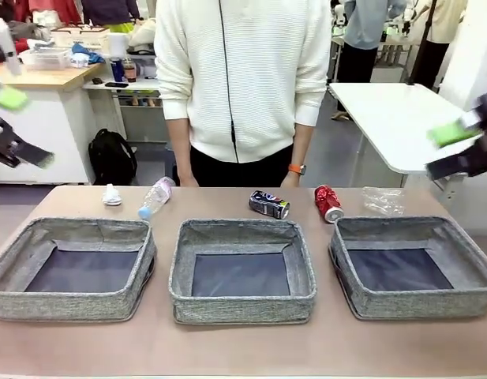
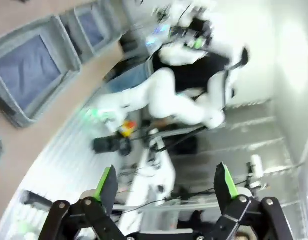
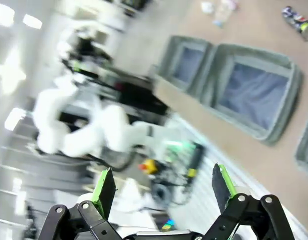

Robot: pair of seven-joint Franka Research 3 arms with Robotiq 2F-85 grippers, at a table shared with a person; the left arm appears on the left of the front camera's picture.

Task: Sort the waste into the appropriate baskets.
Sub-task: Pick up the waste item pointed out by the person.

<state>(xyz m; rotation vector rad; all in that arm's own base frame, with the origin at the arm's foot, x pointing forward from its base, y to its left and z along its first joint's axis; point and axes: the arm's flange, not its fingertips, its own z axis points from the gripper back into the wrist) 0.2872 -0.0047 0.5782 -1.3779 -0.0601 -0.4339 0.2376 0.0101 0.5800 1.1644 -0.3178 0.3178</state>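
**Three bare baskets in front, five pieces of waste lined up behind**

Nearest the camera, across the lower half of the front view, three grey woven baskets stand side by side on the worktop [image 1: 243, 347]: the left basket [image 1: 69, 304], the middle basket [image 1: 241, 309] and the right basket [image 1: 421, 304]. Their dark bottoms are bare, so I judge that no sorting has been done.

The waste lies in a loose row just behind them, across the middle of the frame. From left to right:
- the white tissue wad [image 1: 111, 195]
- the clear plastic bottle [image 1: 155, 197], on its side
- the dark blue-black can [image 1: 268, 204], also on its side
- the red can [image 1: 328, 203]
- the clear plastic bag [image 1: 383, 200]

Each piece lies apart from its neighbours, which probably keeps every one free to be picked singly. A person [image 1: 241, 79] stands at the far edge, behind the row.

The left hand [image 1: 18, 126] hangs at the frame's left edge and the right hand [image 1: 460, 148] at its right edge. Both are raised well above the worktop. In the wrist views the left hand [image 2: 166, 187] and the right hand [image 3: 163, 187] have their green-padded fingers spread wide with nothing between them, seemingly ready for a first pick
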